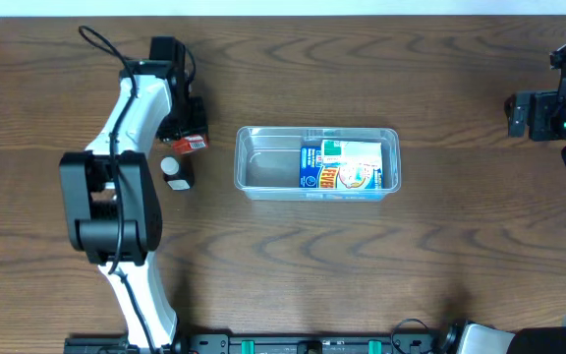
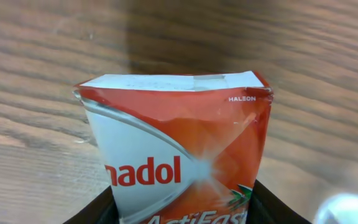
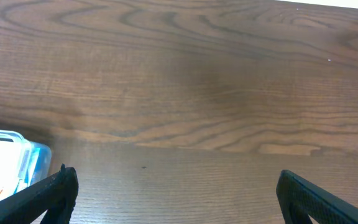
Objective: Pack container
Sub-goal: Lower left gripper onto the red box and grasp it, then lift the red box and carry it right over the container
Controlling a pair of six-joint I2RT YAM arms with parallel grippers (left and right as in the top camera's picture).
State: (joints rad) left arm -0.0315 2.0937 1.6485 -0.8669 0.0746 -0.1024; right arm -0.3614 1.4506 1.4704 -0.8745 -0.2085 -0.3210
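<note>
Since the Panadol ActiFast box (image 2: 179, 155) is clamped in the left gripper (image 1: 190, 141), a transfer is judged to be prepared toward the clear container (image 1: 263, 162) at its three o'clock. There a blue-green packet (image 1: 347, 165) is laid in the right half, so the left half is free. The right gripper (image 3: 176, 183) is held wide and empty, well apart.

Left arm (image 1: 131, 113): white links, black joints, black cable. Right arm (image 1: 558, 108): black, green light. Right tool (image 3: 176, 196): black fingers.

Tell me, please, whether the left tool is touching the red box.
Touching: left wrist view shows the left tool gripping the red box between its fingers.
</note>
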